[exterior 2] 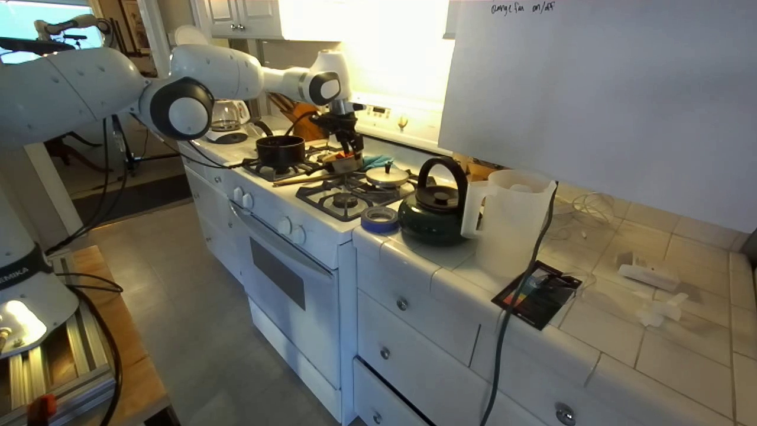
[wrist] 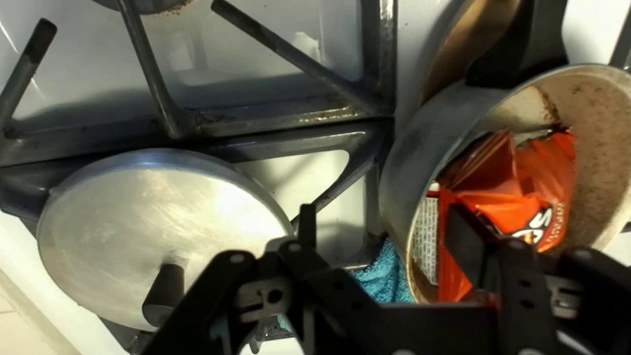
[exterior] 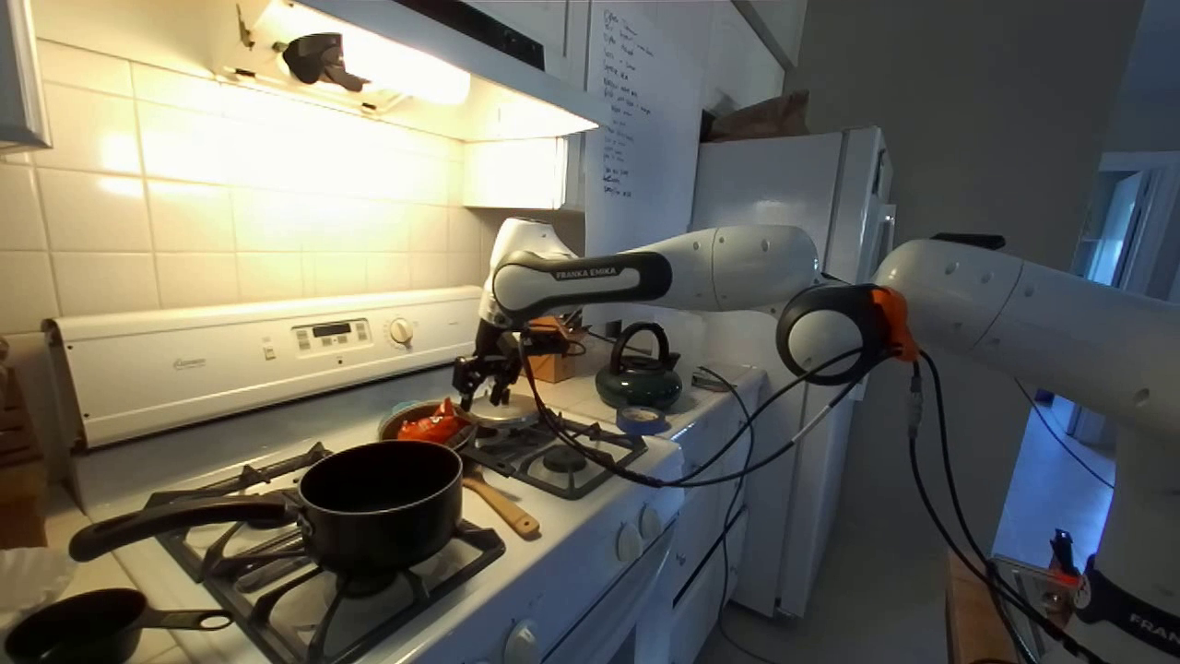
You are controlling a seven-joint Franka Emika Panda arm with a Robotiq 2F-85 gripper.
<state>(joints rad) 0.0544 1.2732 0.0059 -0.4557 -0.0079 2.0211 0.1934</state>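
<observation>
We see the gripper [wrist: 382, 217] with its fingers [wrist: 308, 227] spread well apart and nothing pinched between them. In the wrist view, one finger shows over the stove grate [wrist: 276, 118] and the opposite one over an orange-red snack bag [wrist: 522, 172]; whether that finger touches the bag, we cannot tell. The bag lies crumpled inside a small, worn saucepan [wrist: 419, 143], whose wall shows in the gap between the fingers. As we judge progress, the bag is already in the saucepan and free of any grip, while the gripper is not yet well clear of them; the saucepan stands uncovered.

Just beside it we find a round metal lid [wrist: 143, 222] with a black knob [wrist: 165, 293], resting on the stove grate, and a turquoise cloth [wrist: 387, 278] close by the saucepan's wall. A wooden utensil [exterior: 505, 503] lies next to the saucepan's black handle [wrist: 532, 39].

Farther out on the white gas range [exterior: 212, 350], a deep black saucepan [exterior: 383, 526] stands on another grate [exterior: 493, 546]. Beyond the range, on the tiled counter [exterior 2: 609, 319], we see a dark green kettle [exterior 2: 434, 225] between a roll of blue tape [exterior 2: 379, 225] and a frosted plastic jug [exterior 2: 511, 236].
</observation>
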